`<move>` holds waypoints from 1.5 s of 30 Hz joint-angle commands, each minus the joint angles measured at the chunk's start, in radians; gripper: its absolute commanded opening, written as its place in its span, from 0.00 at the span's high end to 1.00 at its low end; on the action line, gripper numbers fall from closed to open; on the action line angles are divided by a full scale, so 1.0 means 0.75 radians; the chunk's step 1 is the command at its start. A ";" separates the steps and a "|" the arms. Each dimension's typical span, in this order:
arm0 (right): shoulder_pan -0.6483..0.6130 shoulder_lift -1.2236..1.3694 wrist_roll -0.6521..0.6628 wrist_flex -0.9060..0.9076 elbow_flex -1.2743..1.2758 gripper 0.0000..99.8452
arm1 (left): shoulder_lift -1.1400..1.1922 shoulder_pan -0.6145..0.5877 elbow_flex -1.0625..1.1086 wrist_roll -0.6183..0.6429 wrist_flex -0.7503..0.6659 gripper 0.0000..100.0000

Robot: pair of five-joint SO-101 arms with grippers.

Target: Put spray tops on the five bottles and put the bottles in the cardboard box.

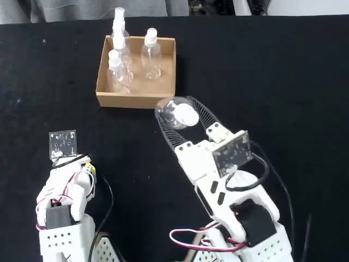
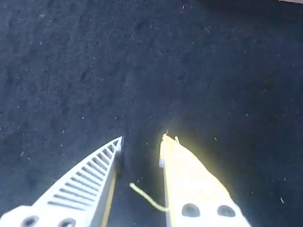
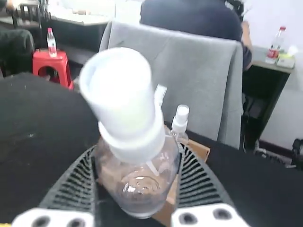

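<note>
Bottle (image 1: 177, 114): small, clear, round-shouldered; looks empty. White top (image 1: 186, 115) is fitted, with a wide cap.
Position: lifted off the bench (image 1: 272, 65) and tilted so the top faces up toward the high view. It hangs just beside the near right corner of the box (image 1: 136, 100), not yet over the opening.
Holder: right gripper (image 3: 137, 153), clamped on the bottle's body with one ribbed finger on each side, below the top.
Box: open cardboard, shallow walls, standing on the bench beyond the bottle.
Contents: boxed bottles (image 1: 151, 54), upright and each capped with a white top. Three are plain to see; a fourth seems to stand at the far left corner, but the count is not certain.
Free space: the near right part of the box floor looks bare.
Left gripper (image 2: 141, 142): low over the dark bench, well apart from the box. Its fingers are slightly parted with nothing between them.
Step in hand: judged to be the last placing, with the topped bottle being carried to the box.
Progress: judged near the end, since no loose bottle or top lies on the bench.
Next move calls for: carrying the bottle over the near wall, righting it, lowering it into the bare corner clear of its neighbours, then letting go.
Handling: the smooth round body may turn in the grip, and the tall top makes the bottle prone to tipping when set down.
</note>
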 commanded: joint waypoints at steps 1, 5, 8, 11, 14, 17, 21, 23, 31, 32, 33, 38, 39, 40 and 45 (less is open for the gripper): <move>0.025 0.091 0.002 0.008 -0.148 0.99 | -0.010 -0.009 0.030 -0.004 0.004 0.88; 0.025 0.255 0.002 0.008 -0.265 0.99 | -0.010 -0.009 0.030 -0.004 0.004 0.88; 0.027 0.357 0.002 0.002 -0.337 0.99 | -0.010 -0.009 0.030 -0.004 0.004 0.88; 0.065 0.455 0.002 -0.010 -0.408 0.99 | -0.010 -0.009 0.030 -0.004 0.004 0.88; 0.121 0.574 0.002 -0.057 -0.484 0.99 | -0.010 -0.009 0.030 -0.004 0.004 0.88; 0.147 0.713 0.002 -0.115 -0.551 0.99 | -0.010 -0.009 0.030 -0.004 0.004 0.88; 0.147 0.903 0.002 -0.194 -0.611 0.99 | -0.010 -0.009 0.030 -0.004 0.004 0.88; 0.147 0.987 0.002 -0.237 -0.631 0.99 | -0.010 -0.009 0.030 -0.002 0.004 0.88; 0.149 1.267 -0.006 -0.462 -0.656 0.99 | -0.008 -0.011 0.030 -0.002 0.004 0.88; 0.149 1.296 -0.006 -0.497 -0.656 0.99 | -0.008 -0.011 0.030 -0.002 0.004 0.88; 0.149 1.327 -0.006 -0.530 -0.656 0.99 | -0.008 -0.011 0.030 -0.002 0.004 0.88; 0.155 1.458 -0.006 -0.667 -0.656 0.99 | -0.008 -0.011 0.030 -0.002 0.004 0.88; 0.166 1.482 -0.006 -0.685 -0.656 0.99 | -0.008 -0.011 0.030 -0.002 0.004 0.88; 0.172 1.505 -0.006 -0.708 -0.658 0.99 | -0.008 -0.011 0.030 -0.002 0.004 0.88; 0.227 1.638 -0.006 -0.757 -0.713 0.98 | -0.008 -0.011 0.030 -0.002 0.004 0.88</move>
